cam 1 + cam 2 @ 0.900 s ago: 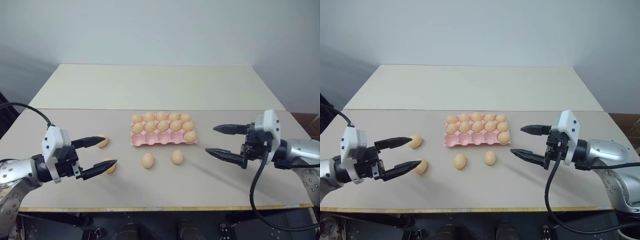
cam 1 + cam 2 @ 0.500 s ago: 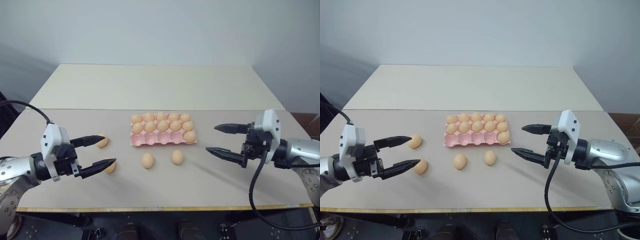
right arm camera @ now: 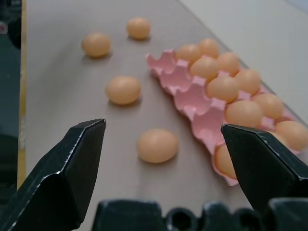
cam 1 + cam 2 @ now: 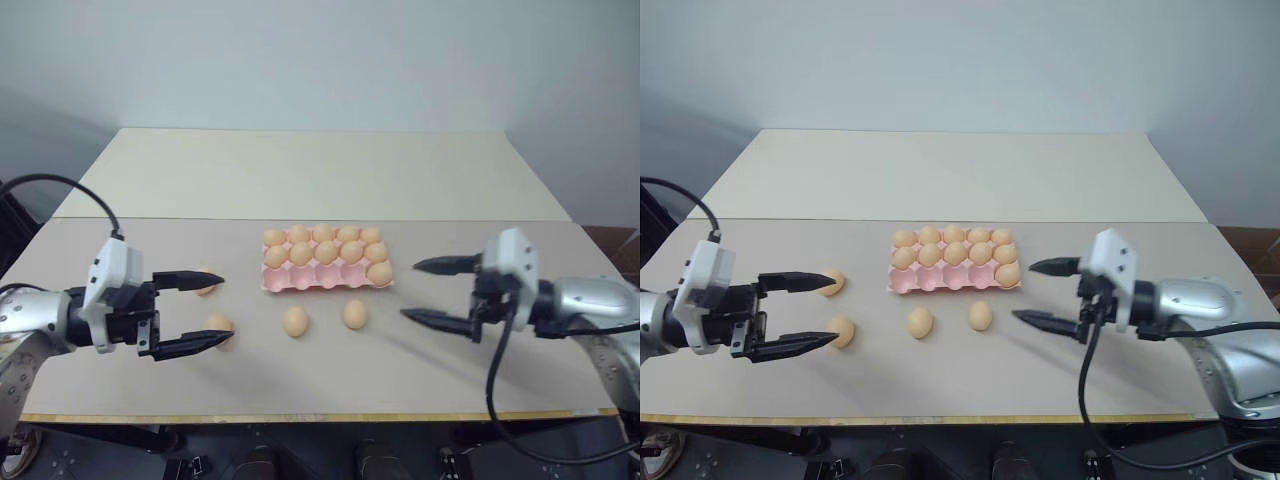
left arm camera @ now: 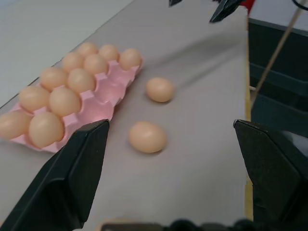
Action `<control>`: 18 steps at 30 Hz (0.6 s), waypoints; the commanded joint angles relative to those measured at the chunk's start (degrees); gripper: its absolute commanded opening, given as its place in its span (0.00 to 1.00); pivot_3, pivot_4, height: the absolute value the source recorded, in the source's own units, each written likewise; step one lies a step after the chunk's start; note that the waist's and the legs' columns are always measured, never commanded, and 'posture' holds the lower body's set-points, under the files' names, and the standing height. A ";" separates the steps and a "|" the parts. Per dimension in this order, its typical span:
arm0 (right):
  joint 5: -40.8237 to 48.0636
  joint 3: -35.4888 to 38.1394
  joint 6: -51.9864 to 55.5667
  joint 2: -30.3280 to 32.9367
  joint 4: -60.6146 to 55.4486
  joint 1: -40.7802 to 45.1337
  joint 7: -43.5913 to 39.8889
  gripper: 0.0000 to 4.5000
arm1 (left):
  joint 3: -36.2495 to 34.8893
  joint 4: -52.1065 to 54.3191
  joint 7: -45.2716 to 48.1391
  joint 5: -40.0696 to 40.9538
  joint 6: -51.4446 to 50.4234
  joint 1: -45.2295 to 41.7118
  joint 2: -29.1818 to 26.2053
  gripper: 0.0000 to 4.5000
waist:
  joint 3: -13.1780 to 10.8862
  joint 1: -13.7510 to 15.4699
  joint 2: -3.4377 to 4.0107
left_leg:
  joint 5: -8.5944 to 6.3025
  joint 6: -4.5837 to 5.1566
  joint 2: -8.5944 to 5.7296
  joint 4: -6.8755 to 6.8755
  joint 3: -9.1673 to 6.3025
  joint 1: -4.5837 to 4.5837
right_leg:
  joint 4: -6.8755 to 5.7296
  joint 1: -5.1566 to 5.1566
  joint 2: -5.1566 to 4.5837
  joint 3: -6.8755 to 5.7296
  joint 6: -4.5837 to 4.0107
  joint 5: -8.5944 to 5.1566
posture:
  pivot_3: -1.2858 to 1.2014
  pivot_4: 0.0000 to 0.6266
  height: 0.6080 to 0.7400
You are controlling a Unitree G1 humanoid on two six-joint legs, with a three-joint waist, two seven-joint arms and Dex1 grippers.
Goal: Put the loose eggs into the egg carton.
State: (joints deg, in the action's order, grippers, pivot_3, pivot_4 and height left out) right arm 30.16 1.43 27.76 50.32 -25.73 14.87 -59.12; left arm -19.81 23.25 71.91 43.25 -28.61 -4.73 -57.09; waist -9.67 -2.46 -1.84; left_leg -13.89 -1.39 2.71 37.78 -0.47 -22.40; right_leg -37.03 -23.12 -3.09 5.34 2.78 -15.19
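Four loose eggs [image 4: 295, 320] are spread on the bench [image 4: 420, 370] in front of the pink egg carton [image 4: 325, 276], whose front row of cups is bare except for one egg at its right end. Two eggs lie near the carton's front edge and two to its left. The left pincer [image 4: 207, 312] is spread wide and empty, its fingertips beside the two left eggs, and the right pincer [image 4: 423, 291] is likewise released, right of the carton, clear of every egg.
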 commanded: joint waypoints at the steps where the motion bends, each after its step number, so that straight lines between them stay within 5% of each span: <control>1: -10.33 -8.39 -6.09 -1.48 0.40 2.18 1.37 1.00 | 3.68 -1.64 3.14 -1.74 2.35 -3.37 -0.77 1.00 | 0.00 -0.09 0.00 | 0.00 0.00 -0.01 0.00 0.01 0.02 | -0.01 0.00 0.00 0.00 0.00 0.00 | 0.52 0.24 1.00; 15: -28.58 -22.22 -13.99 -15.26 18.50 11.73 7.24 1.00 | 8.75 -4.10 3.34 -5.12 4.72 -8.35 1.99 1.00 | 0.00 0.08 0.00 | 0.00 0.00 -0.01 0.02 -0.01 -0.04 | -0.07 -0.05 0.00 -0.02 -0.01 0.01 | 0.52 0.24 1.00; 18: -29.55 -22.74 -15.13 -15.79 20.21 12.20 6.22 0.80 | 8.73 -3.87 2.77 -6.03 5.31 -8.13 1.84 1.00 | 0.00 0.06 0.00 | 0.00 0.00 0.00 0.04 0.00 -0.02 | -0.09 -0.03 0.00 -0.02 -0.02 0.01 | 0.52 0.24 1.00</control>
State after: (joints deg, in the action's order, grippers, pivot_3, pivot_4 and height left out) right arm 0.97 -21.76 14.42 34.67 -5.13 26.03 -52.40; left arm -10.17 18.15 74.98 37.79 -24.43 -12.72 -54.96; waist -9.67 -2.41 -1.83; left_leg -13.89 -1.39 2.71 37.83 -0.48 -22.42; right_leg -37.14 -23.16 -3.08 5.33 2.76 -15.17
